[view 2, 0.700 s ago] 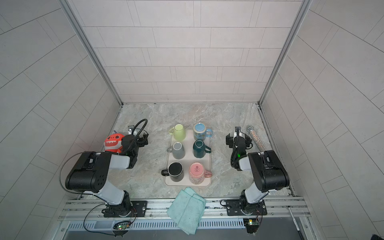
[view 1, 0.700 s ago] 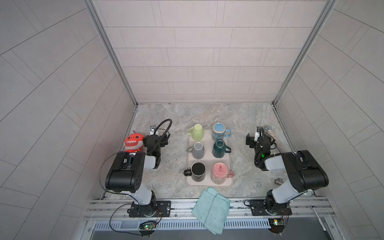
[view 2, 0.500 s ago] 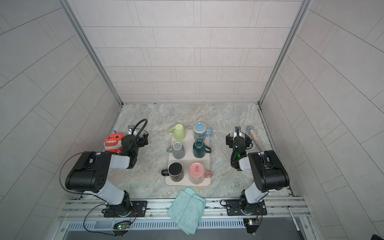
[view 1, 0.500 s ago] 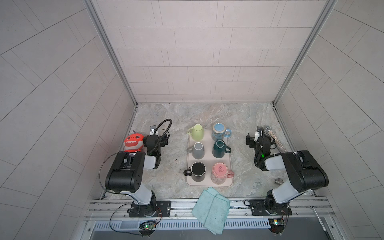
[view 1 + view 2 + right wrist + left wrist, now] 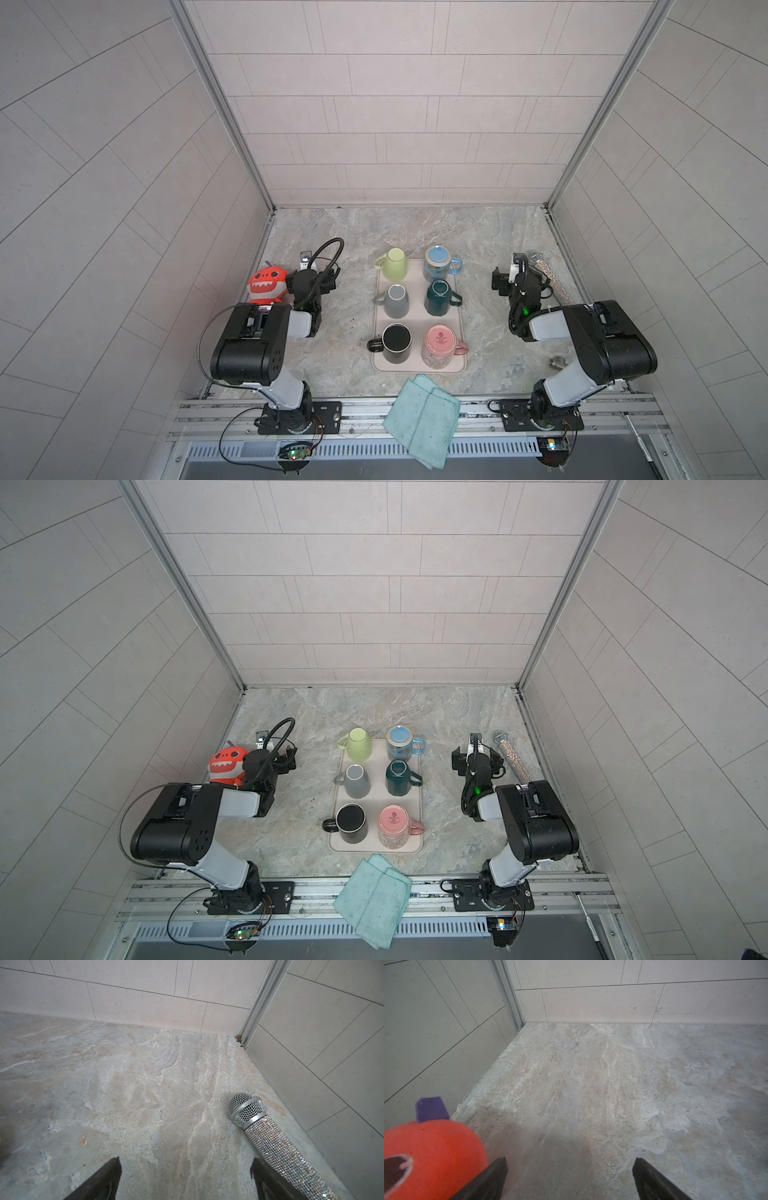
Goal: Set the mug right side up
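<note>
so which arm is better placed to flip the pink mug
Probably the right: the pink mug sits on the tray on that arm's side, handle toward the open, empty right claw.

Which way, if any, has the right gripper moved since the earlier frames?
No. The right gripper keeps the same gap to the microphone.

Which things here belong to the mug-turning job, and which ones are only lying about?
Job: green mug, blue mug, grey mug, teal mug, black mug, pink mug, tray, left gripper, right gripper.
Lying about: red toy, microphone, cloth.
</note>
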You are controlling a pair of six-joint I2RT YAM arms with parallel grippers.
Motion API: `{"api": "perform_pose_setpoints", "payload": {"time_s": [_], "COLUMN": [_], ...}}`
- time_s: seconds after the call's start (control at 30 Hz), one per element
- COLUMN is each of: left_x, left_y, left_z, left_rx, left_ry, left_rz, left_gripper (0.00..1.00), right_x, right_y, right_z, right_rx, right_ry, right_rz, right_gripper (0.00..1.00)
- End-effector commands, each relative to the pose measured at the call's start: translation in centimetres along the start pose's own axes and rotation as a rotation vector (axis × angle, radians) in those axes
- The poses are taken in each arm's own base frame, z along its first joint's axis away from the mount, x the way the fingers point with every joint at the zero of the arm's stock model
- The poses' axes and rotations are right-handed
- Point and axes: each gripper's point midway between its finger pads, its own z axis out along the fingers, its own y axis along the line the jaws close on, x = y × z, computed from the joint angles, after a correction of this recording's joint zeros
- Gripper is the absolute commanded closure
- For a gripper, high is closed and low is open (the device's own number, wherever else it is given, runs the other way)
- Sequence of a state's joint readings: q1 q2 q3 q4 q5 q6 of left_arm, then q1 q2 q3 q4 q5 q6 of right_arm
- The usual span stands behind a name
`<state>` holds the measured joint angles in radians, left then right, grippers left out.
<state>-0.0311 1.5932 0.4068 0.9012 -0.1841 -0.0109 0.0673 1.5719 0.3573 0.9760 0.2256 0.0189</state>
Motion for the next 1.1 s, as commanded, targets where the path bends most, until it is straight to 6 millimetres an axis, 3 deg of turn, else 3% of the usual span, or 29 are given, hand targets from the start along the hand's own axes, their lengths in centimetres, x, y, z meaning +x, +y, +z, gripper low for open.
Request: {"api": "perform_pose_setpoints", "payload": {"time_s": [0.0,0.57,0.63,0.83,0.97,1.07], "left_x": [-0.3,-0.7,-1.5,-6.5,-10.2,-11.9], "left_y": [0.0,-0.5,-0.4,0.2,-1.6,-2.8], "left_z": [-0.3,-0.5,-0.8,-2.7,-4.7,-5.9], "left_rx": [0.003,0.031,0.029,0.014,0.151,0.23], "left_ry": [-0.017,-0.028,-0.01,0.0,-0.029,0.004], "left_rz": [-0.015,-0.007,-0.004,-0.065,-0.117,-0.14], "left_gripper": [0.0,0.03,0.04,0.04,0.05,0.06], "right_x": [0.1,-0.3,-1.4,-5.3,-7.5,-8.2], "right_y": [0.0,0.1,0.7,1.2,3.1,4.5], "right_z": [0.1,-0.1,-0.3,-1.6,-3.9,-5.6], "right_rx": [0.008,-0.002,-0.036,-0.105,-0.272,-0.386], "right_ry": [0.0,-0.015,-0.012,0.113,0.221,0.385], "right_rz": [-0.005,-0.011,-0.031,-0.065,-0.089,-0.07], "right_gripper": [0.01,0.01,0.01,0.03,0.03,0.04]}}
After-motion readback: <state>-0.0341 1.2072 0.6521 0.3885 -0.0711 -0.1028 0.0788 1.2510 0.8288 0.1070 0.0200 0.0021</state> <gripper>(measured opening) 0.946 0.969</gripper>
